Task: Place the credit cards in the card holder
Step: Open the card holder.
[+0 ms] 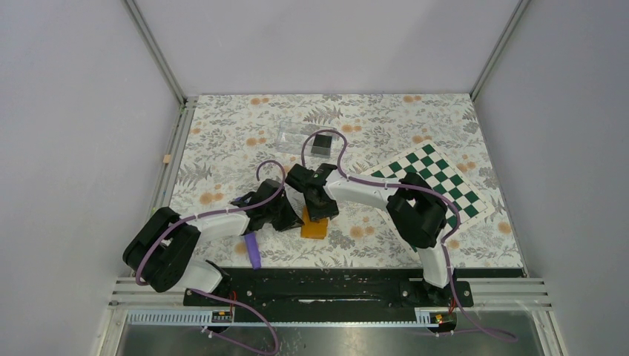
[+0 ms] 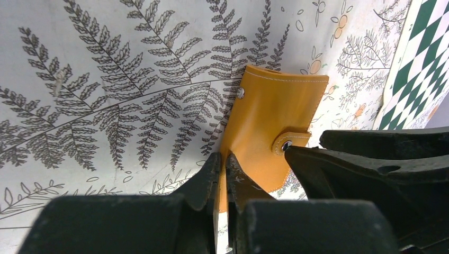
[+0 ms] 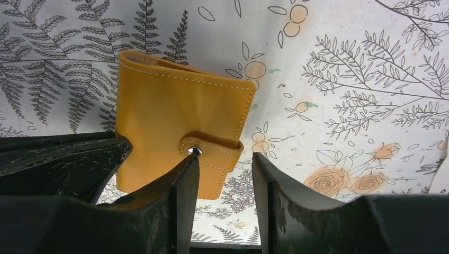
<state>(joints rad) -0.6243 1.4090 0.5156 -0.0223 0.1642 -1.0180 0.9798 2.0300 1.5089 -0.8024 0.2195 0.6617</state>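
Two claws are gathered at the orange card holder [image 1: 314, 225], which is found near the front middle of the floral table [image 1: 222, 141], closed, with its snap strap [image 3: 212, 151] fastened. One edge of the holder is pinched by the left claw [image 2: 222, 164], clenched on it. The right claw [image 3: 225, 159] is held released, the strap just beside one jaw. The dark credit cards [image 1: 321, 143] are seen well apart, farther back, at the right end of a clear plastic box [image 1: 293, 133].

High overview; wrist close-ups sharing card holder [image 2: 275, 121]
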